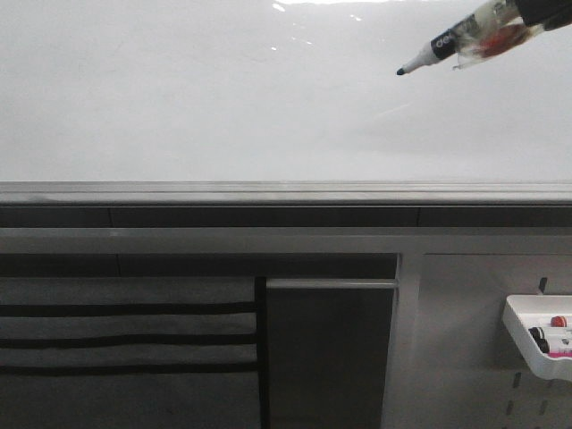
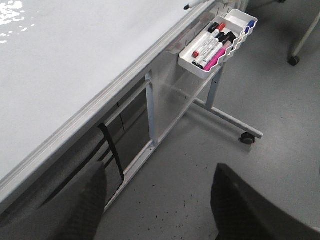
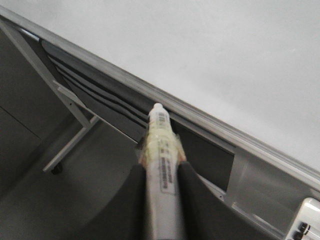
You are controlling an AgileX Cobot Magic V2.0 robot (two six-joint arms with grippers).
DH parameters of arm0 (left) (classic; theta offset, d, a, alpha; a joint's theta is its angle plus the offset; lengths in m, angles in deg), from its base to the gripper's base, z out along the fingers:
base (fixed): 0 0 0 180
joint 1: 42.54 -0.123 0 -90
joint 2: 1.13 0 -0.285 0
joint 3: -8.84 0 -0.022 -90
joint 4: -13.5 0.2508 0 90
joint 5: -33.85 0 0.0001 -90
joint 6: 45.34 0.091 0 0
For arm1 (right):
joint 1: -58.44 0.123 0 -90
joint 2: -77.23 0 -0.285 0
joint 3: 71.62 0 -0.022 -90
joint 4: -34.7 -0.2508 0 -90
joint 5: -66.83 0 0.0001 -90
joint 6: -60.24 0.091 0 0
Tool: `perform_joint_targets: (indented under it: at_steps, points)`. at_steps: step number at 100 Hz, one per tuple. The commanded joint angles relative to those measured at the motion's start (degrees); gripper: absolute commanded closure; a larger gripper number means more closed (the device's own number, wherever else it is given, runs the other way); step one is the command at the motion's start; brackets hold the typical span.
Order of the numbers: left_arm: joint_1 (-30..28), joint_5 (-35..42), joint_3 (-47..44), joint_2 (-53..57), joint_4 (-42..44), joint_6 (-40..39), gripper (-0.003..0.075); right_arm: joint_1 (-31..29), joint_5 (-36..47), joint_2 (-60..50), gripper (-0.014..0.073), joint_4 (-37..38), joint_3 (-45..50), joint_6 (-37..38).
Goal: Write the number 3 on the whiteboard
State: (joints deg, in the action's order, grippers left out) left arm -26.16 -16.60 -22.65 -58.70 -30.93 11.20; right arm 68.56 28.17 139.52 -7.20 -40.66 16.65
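Note:
The whiteboard [image 1: 223, 98] fills the upper front view, glossy and blank; no number 3 is written on it. At the top right my right gripper [image 1: 523, 20] is shut on a black-tipped marker [image 1: 438, 49], whose tip points down-left close to the board surface. In the right wrist view the marker [image 3: 161, 150] sits clamped between the dark fingers of the right gripper [image 3: 161, 172], with the whiteboard [image 3: 200, 50] beyond. In the left wrist view my left gripper [image 2: 157, 192] stands open over the floor beside the whiteboard [image 2: 75, 55], holding nothing.
A grey metal frame edge [image 1: 268, 192] runs under the board. A white tray [image 1: 527, 344] with several markers hangs on the pegboard panel [image 1: 474, 357] at lower right, and the tray [image 2: 240, 37] also shows in the left wrist view. A caster wheel [image 2: 246, 138] stands on the floor.

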Motion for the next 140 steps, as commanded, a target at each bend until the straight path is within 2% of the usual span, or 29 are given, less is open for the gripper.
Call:
perform_joint_targets:
  at_steps: [1, 33, 49, 68, 98, 122, 140]
  points:
    - [-0.16, 2.5, 1.44, 0.47, -3.18, -0.42, 0.03, -0.39, 3.84, 1.52, 0.0556, -3.45, -3.23, 0.0]
    - [-0.16, 2.5, 1.44, 0.47, -3.18, -0.42, 0.03, 0.57, -3.96, 16.24, 0.0556, -1.52, -19.59, -1.37]
    - [-0.16, 2.5, 1.44, 0.47, -3.18, -0.42, 0.03, 4.67, -2.56, 23.53, 0.0555, 3.1, -26.25, -1.37]
    - [-0.16, 2.5, 1.44, 0.47, -3.18, -0.42, 0.03, 5.14, -0.66, 29.37, 0.0556, 3.42, -31.41, -1.37]
    - [-0.16, 2.5, 1.44, 0.47, -3.18, -0.42, 0.03, 3.49, 2.09, 31.33, 0.0555, 7.43, -32.57, -0.95]
    - [-0.16, 2.59, 1.44, 0.47, -3.18, -0.42, 0.03, 0.51, -5.64, 31.11, 0.0556, 6.62, -30.91, -0.49]
    - [-0.16, 2.59, 1.44, 0.47, -3.18, -0.42, 0.03, 4.84, 2.33, 34.32, 0.0556, 6.29, -30.19, -0.59]
